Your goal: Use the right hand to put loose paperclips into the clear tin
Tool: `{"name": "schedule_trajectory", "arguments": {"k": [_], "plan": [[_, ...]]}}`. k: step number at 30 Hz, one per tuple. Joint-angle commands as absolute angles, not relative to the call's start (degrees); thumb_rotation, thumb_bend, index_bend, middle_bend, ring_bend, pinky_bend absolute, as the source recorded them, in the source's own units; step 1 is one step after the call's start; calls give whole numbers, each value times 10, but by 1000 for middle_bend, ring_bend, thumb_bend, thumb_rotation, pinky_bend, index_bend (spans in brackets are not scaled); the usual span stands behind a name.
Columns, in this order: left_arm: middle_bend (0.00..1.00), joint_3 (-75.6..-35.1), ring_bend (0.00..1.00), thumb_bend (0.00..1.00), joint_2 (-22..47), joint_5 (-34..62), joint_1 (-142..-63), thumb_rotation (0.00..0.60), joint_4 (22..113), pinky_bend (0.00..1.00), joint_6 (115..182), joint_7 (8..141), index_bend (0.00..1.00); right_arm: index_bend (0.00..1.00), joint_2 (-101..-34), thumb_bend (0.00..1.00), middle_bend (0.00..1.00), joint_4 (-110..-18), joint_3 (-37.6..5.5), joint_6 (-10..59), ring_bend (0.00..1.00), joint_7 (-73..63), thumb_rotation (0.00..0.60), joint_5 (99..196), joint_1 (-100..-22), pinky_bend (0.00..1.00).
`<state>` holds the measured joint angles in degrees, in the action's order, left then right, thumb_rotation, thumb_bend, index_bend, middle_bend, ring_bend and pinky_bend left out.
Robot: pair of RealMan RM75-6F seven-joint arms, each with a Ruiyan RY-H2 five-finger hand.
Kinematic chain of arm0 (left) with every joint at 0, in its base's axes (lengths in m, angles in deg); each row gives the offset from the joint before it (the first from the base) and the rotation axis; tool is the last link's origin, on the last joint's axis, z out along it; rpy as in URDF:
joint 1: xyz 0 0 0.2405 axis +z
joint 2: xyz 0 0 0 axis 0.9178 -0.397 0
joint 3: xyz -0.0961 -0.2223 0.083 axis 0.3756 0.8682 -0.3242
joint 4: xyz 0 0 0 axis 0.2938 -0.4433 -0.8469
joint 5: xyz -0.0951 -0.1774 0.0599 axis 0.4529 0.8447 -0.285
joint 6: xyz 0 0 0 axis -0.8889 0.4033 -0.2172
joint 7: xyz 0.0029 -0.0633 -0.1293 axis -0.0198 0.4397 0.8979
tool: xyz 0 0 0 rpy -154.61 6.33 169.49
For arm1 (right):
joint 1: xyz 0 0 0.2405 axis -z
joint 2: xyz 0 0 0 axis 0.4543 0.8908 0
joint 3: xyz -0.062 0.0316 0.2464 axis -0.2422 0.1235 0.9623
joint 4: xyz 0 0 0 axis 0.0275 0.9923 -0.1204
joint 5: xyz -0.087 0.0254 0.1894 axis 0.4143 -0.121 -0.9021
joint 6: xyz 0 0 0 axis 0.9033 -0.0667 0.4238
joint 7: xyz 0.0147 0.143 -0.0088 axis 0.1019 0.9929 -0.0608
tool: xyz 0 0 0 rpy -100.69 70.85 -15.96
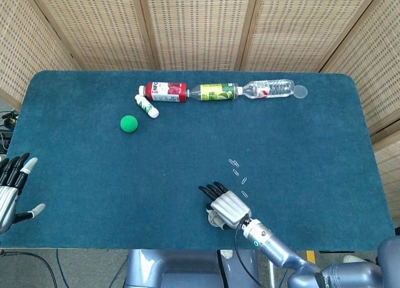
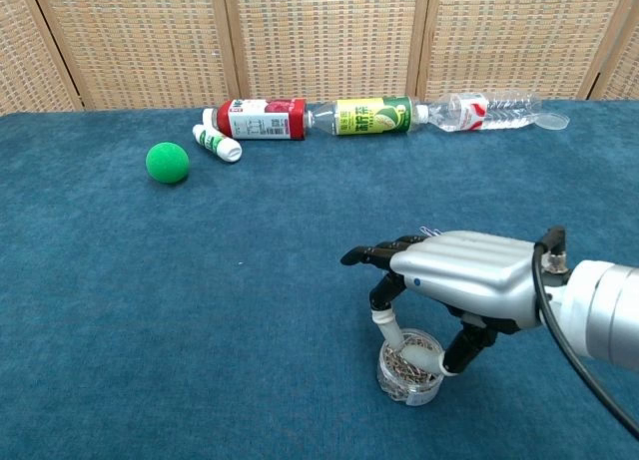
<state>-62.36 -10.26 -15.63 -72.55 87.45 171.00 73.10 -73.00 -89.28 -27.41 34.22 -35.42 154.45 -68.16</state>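
Right hand (image 2: 459, 280): hovered palm down right over the tin, near the front edge of the table, thumb and a finger curved down to the rim; a pose that suits dropping clips straight in.
Grasp: I could not tell whether a clip was pinched at the fingertips or already let go; the tips met against the clips in the tin and the two blurred together.
Tin (image 2: 409, 370): clear, upright, already well filled with clips; in the head view the hand covered nearly all of it, only a sliver showing at the thumb side.
Loose clips (image 1: 237, 172): a short scatter on the cloth just beyond the hand toward the far edge, well short of the bottles; in the chest view the hand's back hid all but one wire end.
Table (image 1: 75, 157): blue cloth top.
Left hand (image 1: 11, 188): hovered at the left edge, fingers spread, gripping nothing, kept clear since the job was the right hand's; cut off by the frame.
Bottles (image 1: 215, 91): lay end to end in a row along the far edge.
Ball (image 1: 129, 124): green, by the row's left end.
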Motion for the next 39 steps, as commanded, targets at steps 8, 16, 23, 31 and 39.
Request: {"name": "schedule_trajectory", "arguments": {"k": [8, 16, 23, 31, 39], "plan": [[0, -623, 0, 0, -103, -155, -726, 600, 874, 0, 1709, 732, 0, 590, -739, 401, 0, -882, -271, 347, 0, -368, 600, 1532, -680, 0], [0, -624, 0, 0, -103, -157, -725, 600, 875, 0, 1710, 731, 0, 536, -735, 392, 0, -888, -270, 346, 0, -374, 600, 1529, -678, 0], [0, -624, 0, 0, -103, -157, -725, 600, 875, 0, 1710, 730, 0, 486, -728, 337, 0, -894, -269, 344, 0, -373, 600, 1531, -676, 0], [0, -624, 0, 0, -103, -157, -725, 600, 874, 0, 1710, 732, 0, 476, -710, 330, 0, -913, -251, 327, 0, -359, 600, 1541, -673, 0], [0, -625, 0, 0, -103, -159, -725, 600, 875, 0, 1711, 731, 0, 476, -659, 330, 0, -897, -228, 311, 0, -354, 600, 1523, -668, 0]]}}
